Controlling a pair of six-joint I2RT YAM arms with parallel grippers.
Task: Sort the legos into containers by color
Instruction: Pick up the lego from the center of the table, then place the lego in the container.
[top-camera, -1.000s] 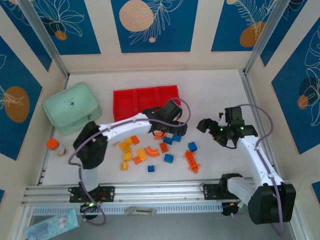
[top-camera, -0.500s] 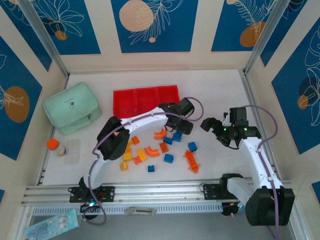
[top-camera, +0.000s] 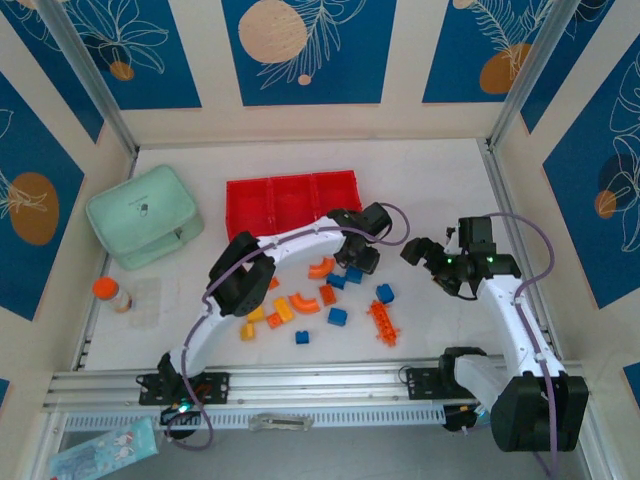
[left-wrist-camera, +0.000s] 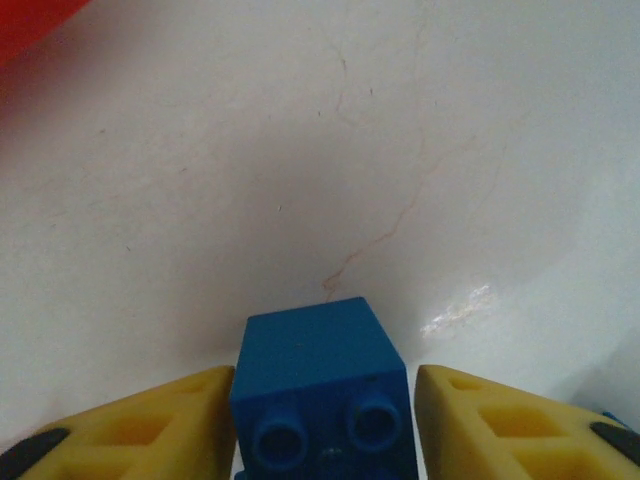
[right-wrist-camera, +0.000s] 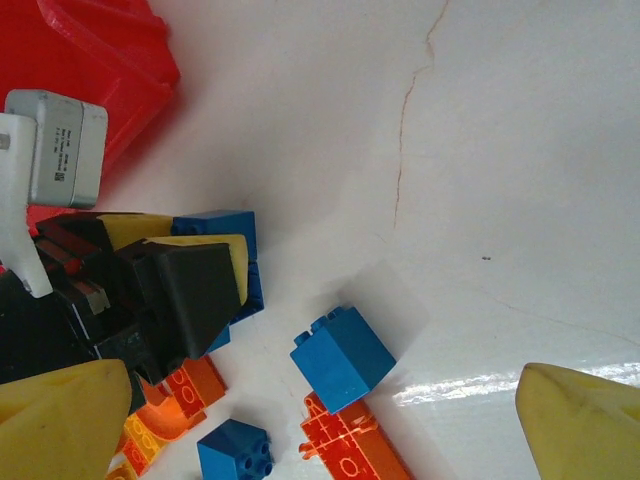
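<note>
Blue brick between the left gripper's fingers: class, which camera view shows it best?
Left wrist: the blue brick is close up, studs visible, a yellow finger against each side. In right wrist a blue edge peeks from behind the left gripper; in top external that gripper covers it.

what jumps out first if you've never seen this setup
The bright red tray stands out at the back centre of the table, with blue and orange bricks scattered in front of it. In the left wrist view, a blue brick sits between the left gripper's yellow fingers.

Blue lego (left-wrist-camera: 322, 390): smooth plastic. Red tray (top-camera: 290, 205): plastic. Table (left-wrist-camera: 450, 150): smooth, glossy, hairline cracks.
</note>
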